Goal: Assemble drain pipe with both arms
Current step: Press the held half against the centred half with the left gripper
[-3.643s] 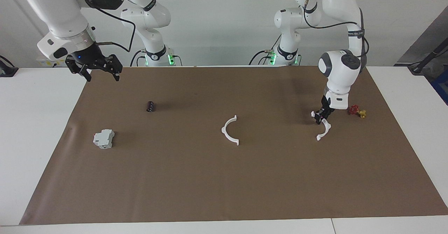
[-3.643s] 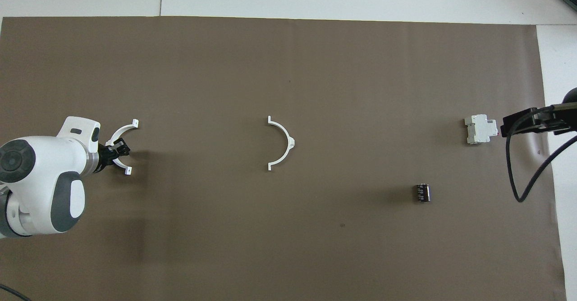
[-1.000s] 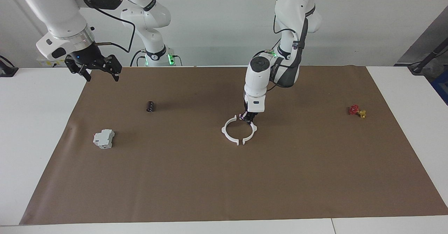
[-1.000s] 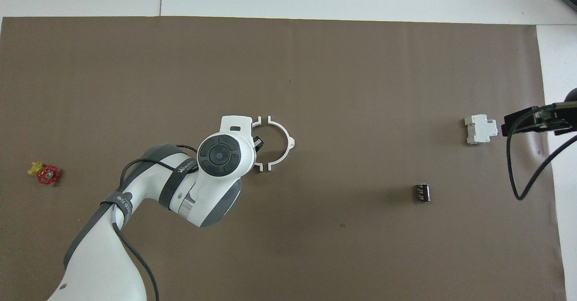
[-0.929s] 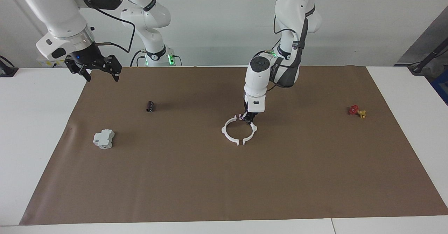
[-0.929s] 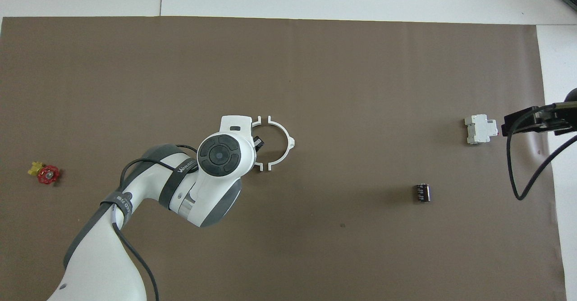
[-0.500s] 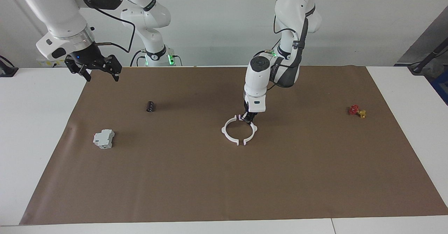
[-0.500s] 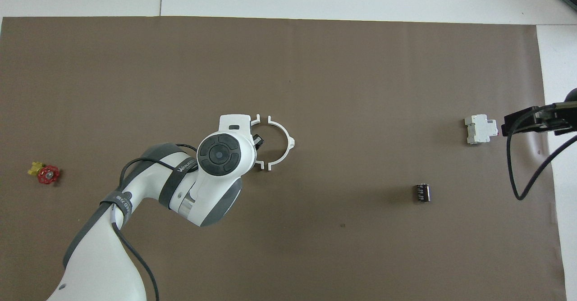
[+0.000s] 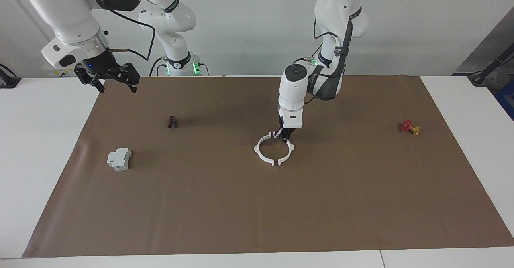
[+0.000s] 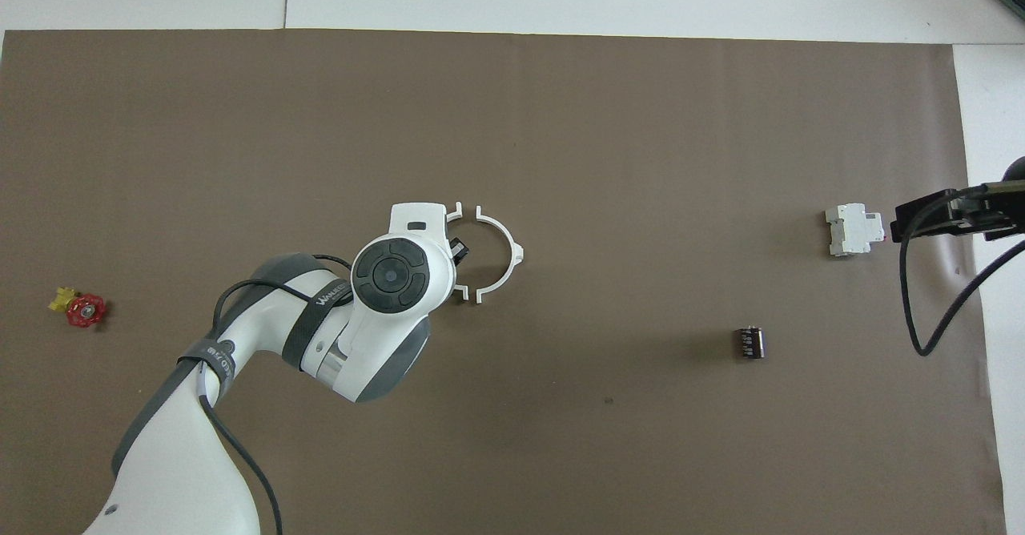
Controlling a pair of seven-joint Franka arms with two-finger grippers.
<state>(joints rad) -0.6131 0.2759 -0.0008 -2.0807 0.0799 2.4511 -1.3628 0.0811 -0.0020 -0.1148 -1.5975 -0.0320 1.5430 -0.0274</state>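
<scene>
On white table (image 9: 40,147), brown mat (image 9: 257,212)

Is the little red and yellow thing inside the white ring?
No, the red and yellow piece lies alone toward the left arm's end, apart from the white ring.

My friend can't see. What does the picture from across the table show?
The left gripper is shut on one white half-ring, holding it just short of the other half-ring on a brown mat. The right gripper waits open above the mat's corner.

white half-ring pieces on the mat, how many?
2, both mid-mat, facing each other as a nearly closed ring: one arc lies free, the other arc, toward the left arm's end, is gripped by the left claw.
</scene>
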